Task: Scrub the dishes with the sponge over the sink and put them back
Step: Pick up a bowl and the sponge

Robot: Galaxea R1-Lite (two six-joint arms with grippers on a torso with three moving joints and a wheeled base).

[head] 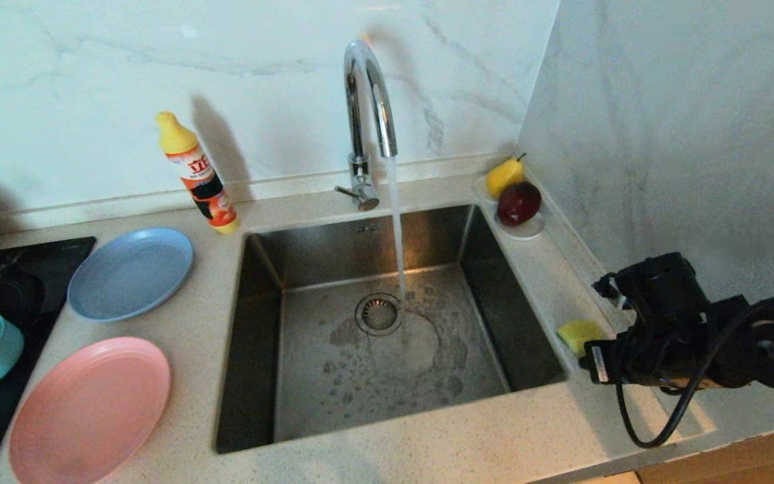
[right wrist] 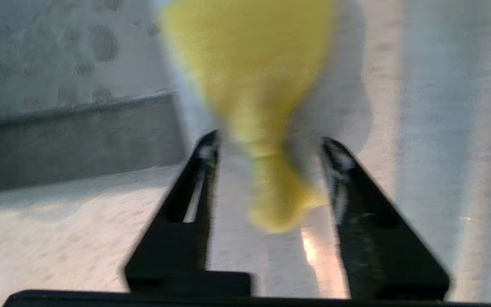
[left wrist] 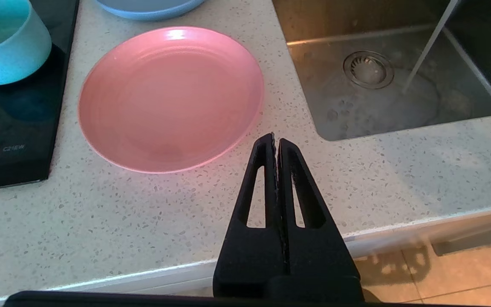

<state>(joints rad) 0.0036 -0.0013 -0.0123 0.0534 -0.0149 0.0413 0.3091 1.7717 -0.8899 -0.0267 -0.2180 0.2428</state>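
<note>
Right now the sponge lies on the table beside the sink's right edge, directly ahead of the right hand — fingers spread, straddling its near end, not yet pinching. Left hand parked near the pink plate, pressed together.

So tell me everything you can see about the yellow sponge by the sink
The soft yellow sponge lies on the speckled stone counter, just off the right rim of the stainless-steel sink. It looks crumpled, pinched to a narrow end that reaches in between the fingers of the right hand. The jaws straddle that end with gaps showing on both sides, so no firm grip shows. Its green layer shows thinly along its lower edge.
</note>
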